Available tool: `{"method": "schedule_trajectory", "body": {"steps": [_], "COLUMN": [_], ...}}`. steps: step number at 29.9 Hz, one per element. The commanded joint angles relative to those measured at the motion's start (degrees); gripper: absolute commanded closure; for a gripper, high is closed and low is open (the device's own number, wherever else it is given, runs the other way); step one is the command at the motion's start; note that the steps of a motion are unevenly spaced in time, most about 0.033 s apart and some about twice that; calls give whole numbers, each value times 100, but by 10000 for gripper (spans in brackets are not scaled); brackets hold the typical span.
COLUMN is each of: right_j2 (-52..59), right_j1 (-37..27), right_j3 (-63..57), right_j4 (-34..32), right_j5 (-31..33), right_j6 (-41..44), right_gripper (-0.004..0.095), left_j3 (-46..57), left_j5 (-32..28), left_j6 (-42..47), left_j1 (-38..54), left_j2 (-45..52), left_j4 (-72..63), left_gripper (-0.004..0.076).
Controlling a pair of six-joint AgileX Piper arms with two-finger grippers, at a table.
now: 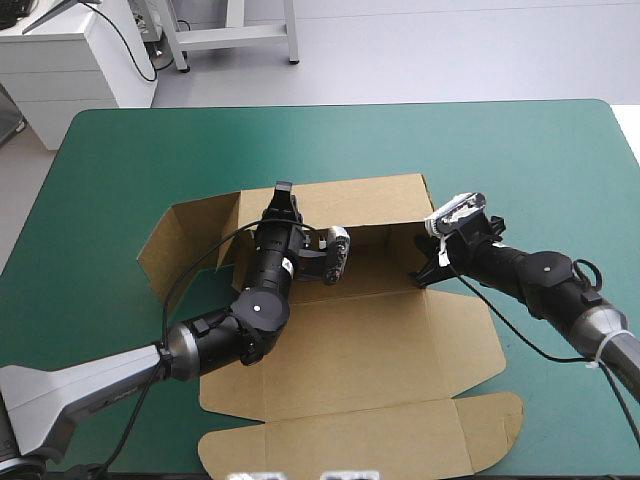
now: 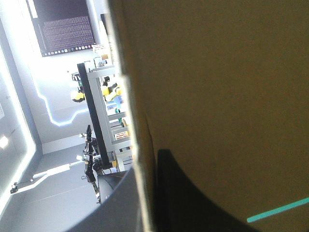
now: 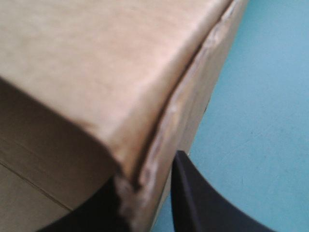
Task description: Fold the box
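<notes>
The brown box (image 1: 350, 340) lies in the middle of the teal-green table (image 1: 120, 150). Its back wall (image 1: 350, 205) stands raised, and its lid (image 1: 400, 430) lies flat toward the front edge. My left gripper (image 1: 283, 195) is at the back wall's left end. In the left wrist view the board's edge (image 2: 140, 121) runs between the black fingers (image 2: 193, 203) of that gripper (image 2: 145, 166), which is shut on it. My right gripper (image 1: 427, 270) is at the wall's right end. It (image 3: 145, 171) is closing on the folded corner (image 3: 159, 125) there.
A side flap (image 1: 180, 240) of the box spreads out to the left, partly lifted. The lid's rounded tab (image 1: 490, 425) reaches close to the table's front edge. Bare teal-green cover shows at the far side (image 1: 350, 140) and to the right (image 1: 560, 180).
</notes>
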State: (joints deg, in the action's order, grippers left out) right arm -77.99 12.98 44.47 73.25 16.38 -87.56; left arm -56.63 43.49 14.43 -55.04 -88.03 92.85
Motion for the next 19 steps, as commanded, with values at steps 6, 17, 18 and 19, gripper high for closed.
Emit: {"method": "schedule_trajectory", "body": {"steps": [6,17,18,19], "right_j2": [187,187,187,187], "right_j1": [413,431,431,431], "right_j3": [153,199,225,256], "right_j4": [431,431,431,431], "right_j5": [-765,-1325,-1380,-1484], "right_j6": [-338,-541,-541,-541], "right_gripper": [923,924,924,924], "left_j3": [-83,-83,-83,-83], "left_j5": [-360,-377,-390,-403], "left_j6": [-29,102,133,204], "left_j1": [-36,-25,-25,-25], "left_j2": [153,89,92,92], "left_j4": [111,464,594,755], "left_gripper": [731,512,477,435]}}
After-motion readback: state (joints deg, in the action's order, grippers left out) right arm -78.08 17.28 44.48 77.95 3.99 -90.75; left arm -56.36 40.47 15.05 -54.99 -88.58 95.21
